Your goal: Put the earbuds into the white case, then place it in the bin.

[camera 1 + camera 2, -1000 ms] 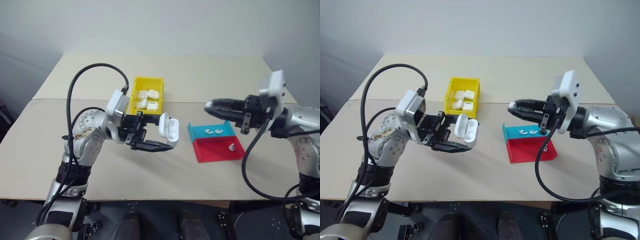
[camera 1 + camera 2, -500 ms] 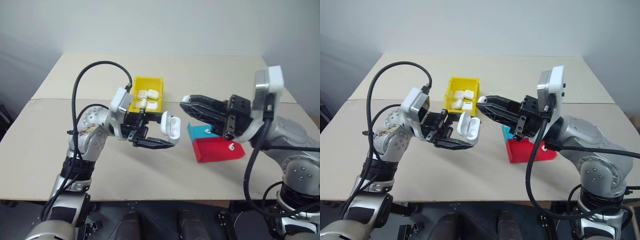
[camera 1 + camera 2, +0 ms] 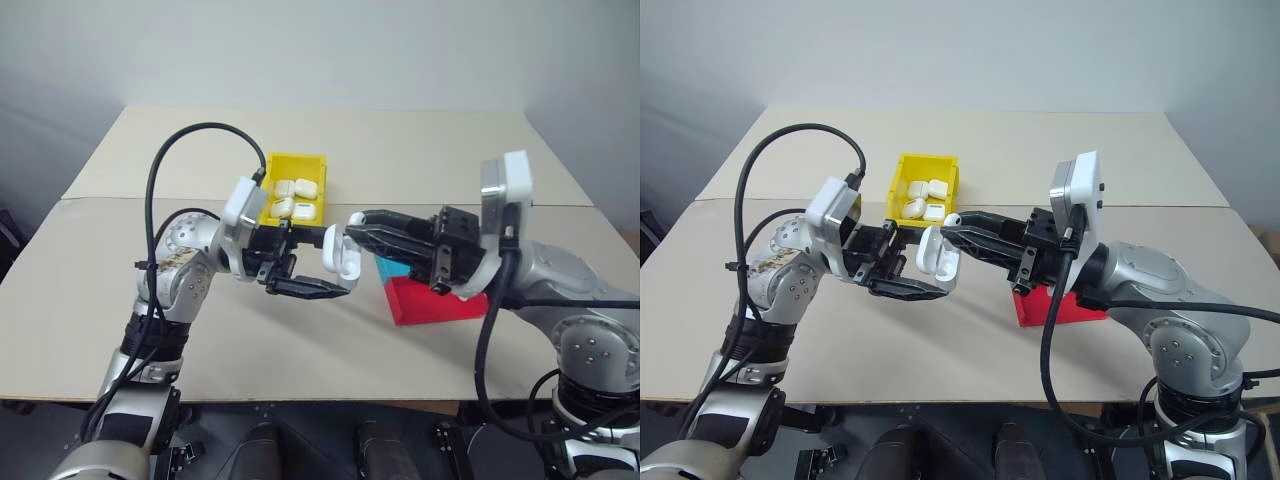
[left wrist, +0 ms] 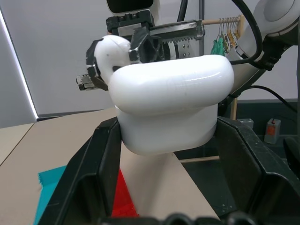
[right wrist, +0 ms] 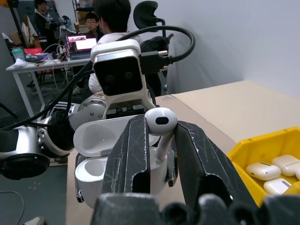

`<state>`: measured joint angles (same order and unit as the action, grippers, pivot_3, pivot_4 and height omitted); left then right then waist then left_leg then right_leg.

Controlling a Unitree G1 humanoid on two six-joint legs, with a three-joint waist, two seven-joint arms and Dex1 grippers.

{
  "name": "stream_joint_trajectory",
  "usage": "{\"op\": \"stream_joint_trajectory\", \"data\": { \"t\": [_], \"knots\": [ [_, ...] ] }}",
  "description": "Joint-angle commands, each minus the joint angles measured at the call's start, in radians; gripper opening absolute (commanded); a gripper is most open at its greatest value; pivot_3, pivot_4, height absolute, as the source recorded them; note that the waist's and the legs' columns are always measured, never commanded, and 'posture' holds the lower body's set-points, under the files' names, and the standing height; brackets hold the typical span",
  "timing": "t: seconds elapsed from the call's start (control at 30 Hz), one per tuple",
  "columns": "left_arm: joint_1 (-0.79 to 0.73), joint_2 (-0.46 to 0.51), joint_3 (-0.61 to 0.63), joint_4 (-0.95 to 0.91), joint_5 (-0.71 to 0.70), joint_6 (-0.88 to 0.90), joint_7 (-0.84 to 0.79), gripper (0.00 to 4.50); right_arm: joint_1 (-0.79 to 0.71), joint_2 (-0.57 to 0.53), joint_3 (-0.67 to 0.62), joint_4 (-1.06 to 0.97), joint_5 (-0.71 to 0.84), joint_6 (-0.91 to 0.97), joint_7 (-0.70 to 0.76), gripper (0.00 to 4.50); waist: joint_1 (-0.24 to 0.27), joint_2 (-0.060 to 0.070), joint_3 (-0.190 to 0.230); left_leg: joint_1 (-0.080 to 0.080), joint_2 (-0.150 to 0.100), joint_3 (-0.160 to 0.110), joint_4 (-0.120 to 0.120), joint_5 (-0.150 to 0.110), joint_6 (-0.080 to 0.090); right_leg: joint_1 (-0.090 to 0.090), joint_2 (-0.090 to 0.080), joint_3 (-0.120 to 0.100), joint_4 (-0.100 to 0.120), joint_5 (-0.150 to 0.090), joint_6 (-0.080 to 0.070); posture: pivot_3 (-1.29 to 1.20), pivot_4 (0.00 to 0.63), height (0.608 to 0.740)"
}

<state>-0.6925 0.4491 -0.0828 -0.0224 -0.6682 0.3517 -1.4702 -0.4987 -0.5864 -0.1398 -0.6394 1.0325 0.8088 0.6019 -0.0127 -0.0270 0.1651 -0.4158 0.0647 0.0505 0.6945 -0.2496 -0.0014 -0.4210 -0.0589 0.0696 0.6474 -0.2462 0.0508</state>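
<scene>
Beige worktop (image 3: 420,160) with the yellow bin (image 3: 292,199) sitting toward the far side, a few white cases already in it. A teal-and-red tray (image 3: 430,300) lies to the right. Left gripper (image 3: 335,262) is clamped on the white case (image 3: 340,252), lid flipped open, held above the worktop. Right gripper (image 3: 952,222) pinches an earbud (image 5: 160,123) right at the case's open mouth.

The white case (image 4: 173,105) is smooth glossy plastic, catching soft highlights; the earbud (image 5: 160,123) above it has the same glossy white shell. The bin (image 3: 293,166) is bright yellow plastic with a slight sheen; the table (image 3: 400,150) looks matt, like pale board; the gripper fingers (image 5: 133,154) are black, matt and faintly scuffed.
</scene>
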Motion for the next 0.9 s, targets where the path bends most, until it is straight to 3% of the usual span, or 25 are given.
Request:
{"op": "stream_joint_trajectory", "data": {
  "t": [0.03,0.53,0.9],
  "knots": [
    [-0.015,0.006,0.005,-0.032,-0.003,0.003,0.008,2.75,-0.007,-0.009,-0.002,-0.027,0.01,-0.023,-0.002,0.62,0.0,0.0,0.0,0.0,0.0,0.0,0.0,0.0,0.0,0.0,0.0,0.0,0.0,0.0,0.0,0.0,0.15,0.74],
    [-0.027,-0.018,0.004,-0.048,-0.013,0.009,0.04,2.75,0.029,-0.081,0.032,-0.007,-0.099,-0.064,0.062,0.62,0.0,0.0,0.0,0.0,0.0,0.0,0.0,0.0,0.0,0.0,0.0,0.0,0.0,0.0,0.0,0.0,0.15,0.74],
    [-0.022,-0.026,0.009,-0.048,-0.005,-0.001,0.048,2.75,0.047,-0.139,0.041,-0.002,-0.121,-0.103,0.152,4.27,0.0,0.0,0.0,0.0,0.0,0.0,0.0,0.0,0.0,0.0,0.0,0.0,0.0,0.0,0.0,0.0,0.15,0.74]
  ]
}}
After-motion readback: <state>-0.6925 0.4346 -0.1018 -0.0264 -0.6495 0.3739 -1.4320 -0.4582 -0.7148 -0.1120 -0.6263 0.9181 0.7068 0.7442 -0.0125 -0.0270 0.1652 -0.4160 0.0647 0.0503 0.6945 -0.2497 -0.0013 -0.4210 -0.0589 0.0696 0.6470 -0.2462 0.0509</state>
